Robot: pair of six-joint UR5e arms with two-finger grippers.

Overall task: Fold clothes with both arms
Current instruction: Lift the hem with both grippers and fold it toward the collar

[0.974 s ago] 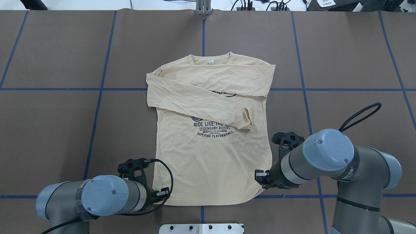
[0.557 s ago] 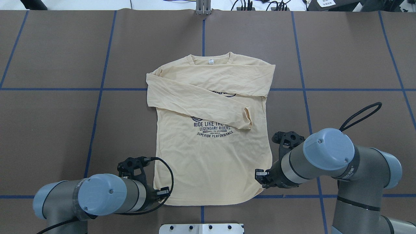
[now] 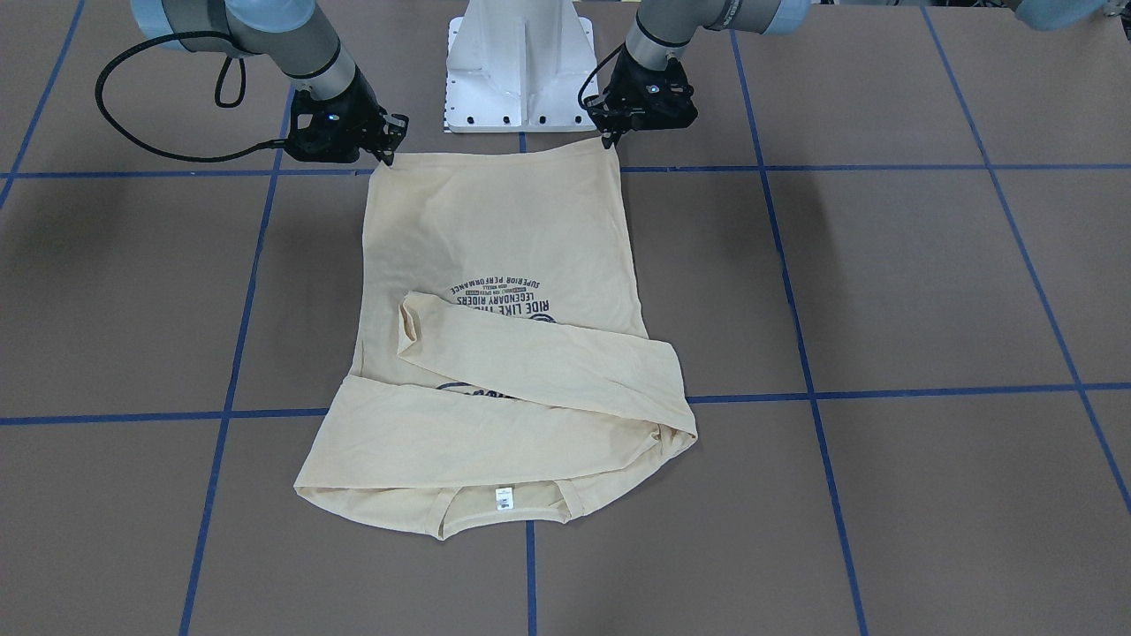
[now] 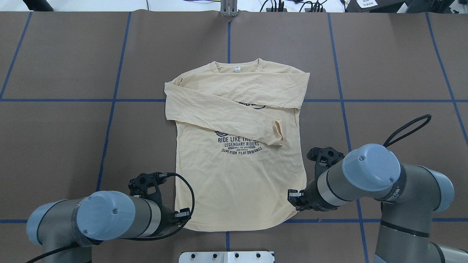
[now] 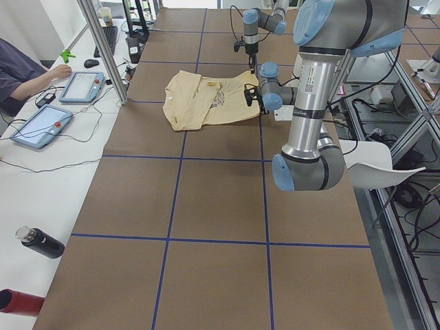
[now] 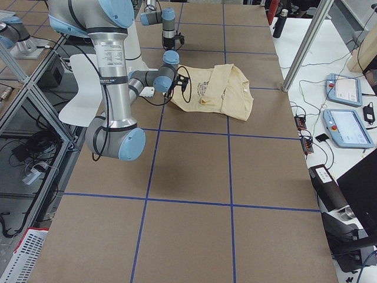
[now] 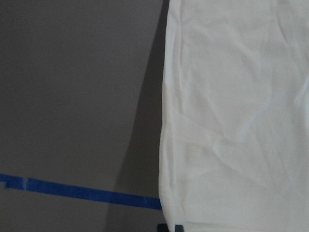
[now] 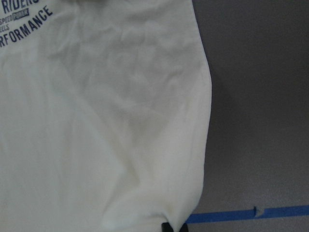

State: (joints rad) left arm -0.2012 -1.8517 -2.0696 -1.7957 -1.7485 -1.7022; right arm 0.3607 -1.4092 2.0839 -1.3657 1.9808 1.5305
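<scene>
Now, left gripper (image 3: 609, 139) pinching shirt (image 3: 495, 221) hem, right gripper (image 3: 387, 156) likewise (corners)

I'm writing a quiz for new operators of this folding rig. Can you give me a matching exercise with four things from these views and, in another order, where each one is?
Things:
1. neck label
2. left gripper
3. right gripper
4. sleeve cuff

Places:
A. at the hem corner of the shirt on the robot's right
B. at the collar, far from the robot
C. lying across the print
D. at the hem corner on the robot's left

Pairs: 1-B; 2-D; 3-A; 4-C
</scene>
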